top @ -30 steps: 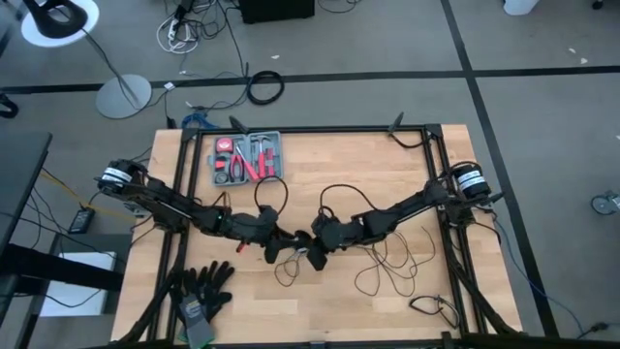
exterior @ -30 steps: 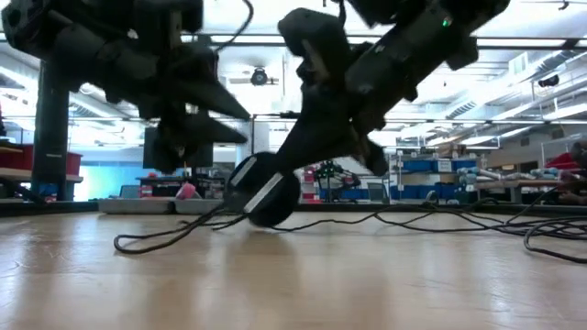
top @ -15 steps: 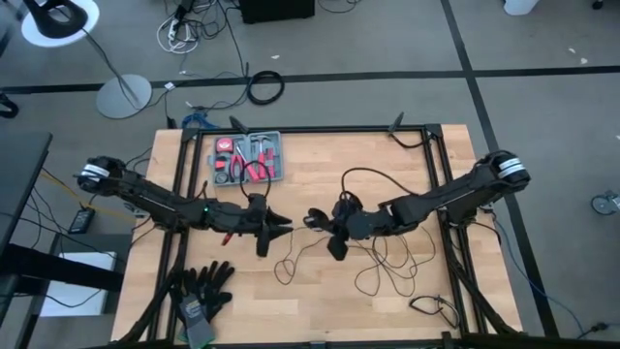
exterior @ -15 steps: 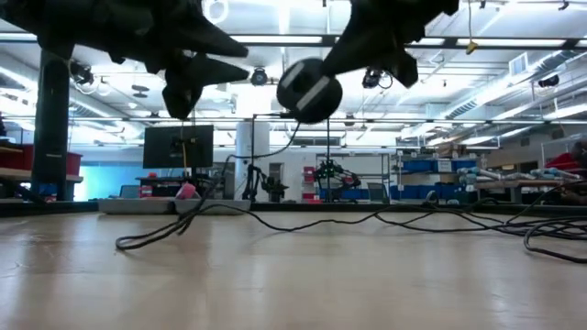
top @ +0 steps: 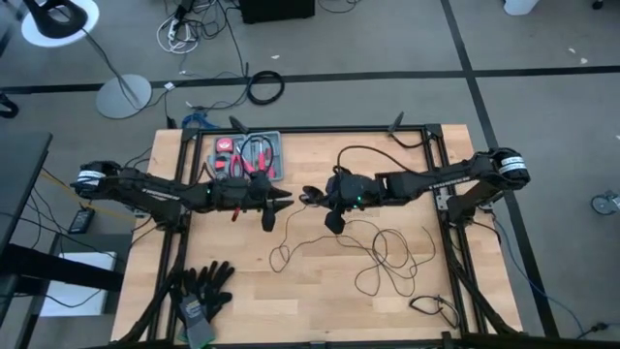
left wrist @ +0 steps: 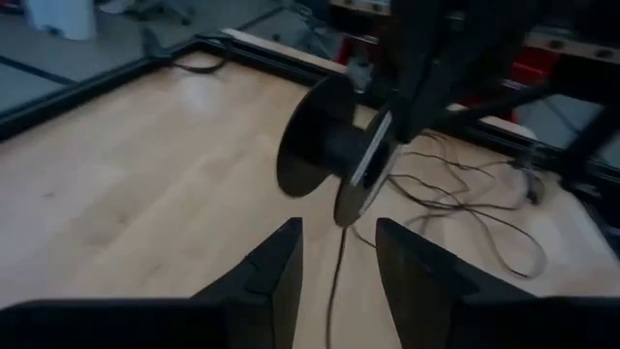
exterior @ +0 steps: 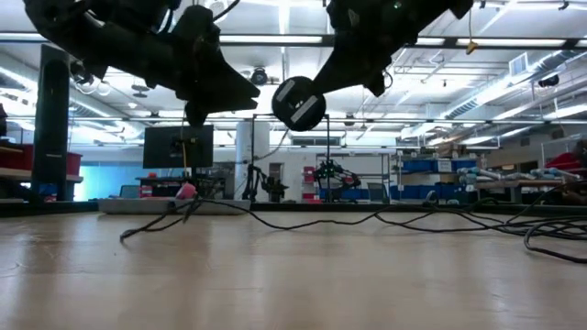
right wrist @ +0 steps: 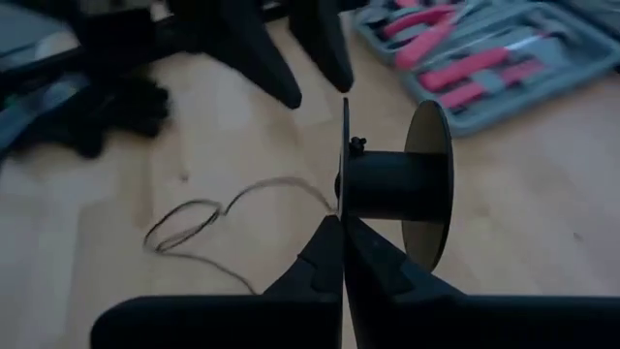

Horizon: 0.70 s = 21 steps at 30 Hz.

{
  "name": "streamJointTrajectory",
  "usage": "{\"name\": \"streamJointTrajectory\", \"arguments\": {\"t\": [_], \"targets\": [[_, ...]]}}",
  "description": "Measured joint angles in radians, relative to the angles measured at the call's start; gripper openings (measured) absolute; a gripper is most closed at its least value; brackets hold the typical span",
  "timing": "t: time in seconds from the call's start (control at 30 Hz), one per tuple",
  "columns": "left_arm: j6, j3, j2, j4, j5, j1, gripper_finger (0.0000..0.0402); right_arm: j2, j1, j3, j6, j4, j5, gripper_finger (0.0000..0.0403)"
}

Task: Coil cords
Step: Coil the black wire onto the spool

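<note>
Right gripper clamps bare spool above table centre. Left gripper half-parted, empty; most cord lies loose, right-near. Winding barely begun.

Robotics lab (storage shelves behind)

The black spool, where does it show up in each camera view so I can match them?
High view: spool at table centre, between both grippers.
Low view: spool hanging above the table, top centre.
Left wrist view: spool centre, beyond the fingers.
Right wrist view: spool centre, at the fingertips.
Shared landmark: the cord trailing from it.
</note>
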<state>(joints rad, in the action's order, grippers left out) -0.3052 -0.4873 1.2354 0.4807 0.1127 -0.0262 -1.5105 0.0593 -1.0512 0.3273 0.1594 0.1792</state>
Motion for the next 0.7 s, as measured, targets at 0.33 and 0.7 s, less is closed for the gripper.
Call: {"name": "streamJointTrajectory", "arguments": {"t": [0.33, 0.7], "targets": [[-0.020, 0.000, 0.000, 0.000, -0.032, 0.037, 0.0135, -0.008, 0.000, 0.017, -0.077, -0.033, -0.156, 0.0000], [0.038, -0.001, 0.022, 0.002, -0.020, 0.048, 0.0135, -0.008, 0.066, 0.017, -0.205, -0.037, -0.226, 0.0000]]}}
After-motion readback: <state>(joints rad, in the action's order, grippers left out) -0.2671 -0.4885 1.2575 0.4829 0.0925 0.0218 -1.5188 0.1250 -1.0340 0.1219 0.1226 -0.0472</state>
